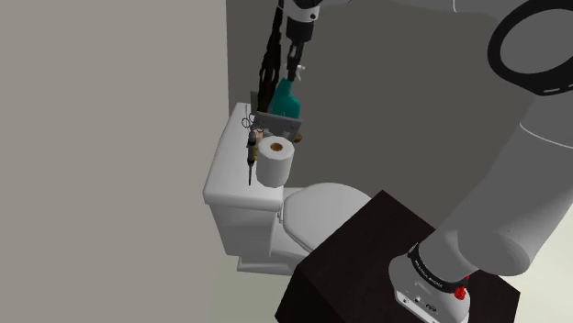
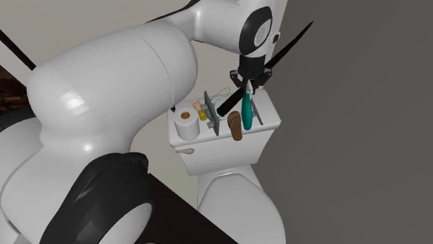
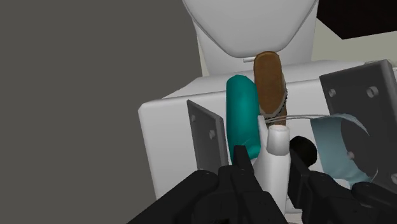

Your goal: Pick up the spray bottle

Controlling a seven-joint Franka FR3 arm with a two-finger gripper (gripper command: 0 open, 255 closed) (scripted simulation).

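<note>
pinching the white neck of the spray bottle between its two black fingers, the gripper points down over the toilet tank, and in the wrist view both fingers press against that neck. the bottle's teal body reaches away from the fingers toward the tank's front edge, just beside a brown oblong object that lies on the lid; whether the body touches the lid i cannot tell. two grey plates with small holes stand on either side of the bottle. beyond the tank the white toilet seat shows. in the shoulder view the gripper hangs just above the bottle at the back of the tank, near the grey wall, with a toilet paper roll upright near the tank's front and scissors close behind it. the dark stand sits at that view's lower right. in the second exterior view the gripper holds the bottle above the tank lid, the roll toward that view's left.
</note>
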